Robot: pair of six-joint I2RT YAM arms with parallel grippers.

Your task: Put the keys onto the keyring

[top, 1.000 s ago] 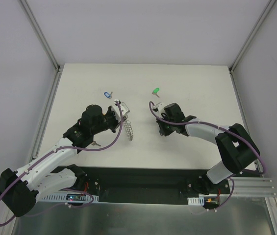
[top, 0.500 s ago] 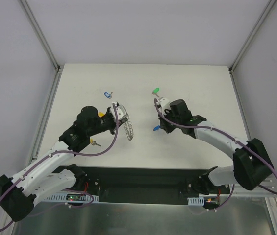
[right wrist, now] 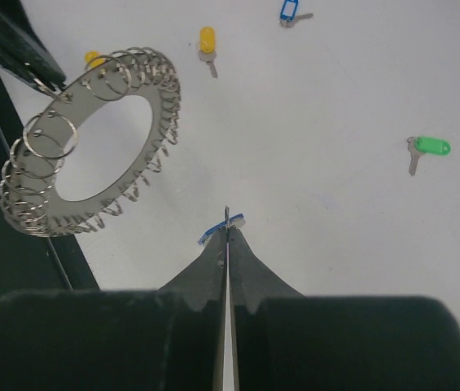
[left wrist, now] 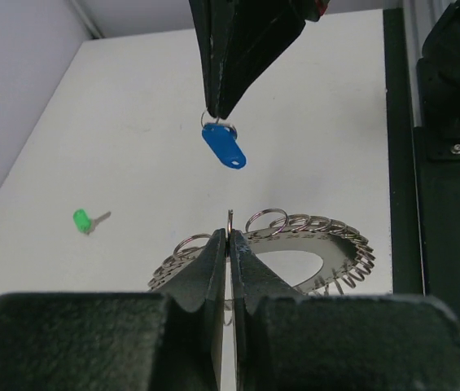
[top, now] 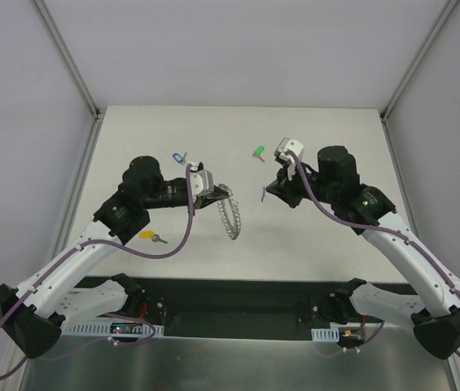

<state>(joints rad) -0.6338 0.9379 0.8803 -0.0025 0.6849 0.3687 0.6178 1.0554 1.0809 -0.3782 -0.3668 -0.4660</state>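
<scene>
My left gripper [top: 212, 186] is shut on one wire loop of the keyring [top: 229, 213], a wide silver ring edged with small loops, and holds it in the air. In the left wrist view the gripper [left wrist: 230, 236] pinches a loop, with the keyring [left wrist: 339, 244] behind the tips. My right gripper [top: 271, 190] is shut on the solid-blue key [top: 263, 194] and holds it up just right of the keyring. The blue key [left wrist: 224, 147] hangs from the right fingers [left wrist: 238, 49]. In the right wrist view the gripper [right wrist: 226, 232] pinches the blue key [right wrist: 210, 235] edge-on, and the keyring [right wrist: 91, 151] hangs to the left.
A green key [top: 258, 151] lies on the white table [top: 327, 138] behind the right gripper. A pale blue key [top: 178, 156] lies at the back left. A yellow key [top: 147, 235] lies under the left arm. Grey walls enclose the table.
Both grippers have risen from the table. The left has lifted the keyring, which now hangs facing the right gripper. The right has lifted the blue key up and back.
</scene>
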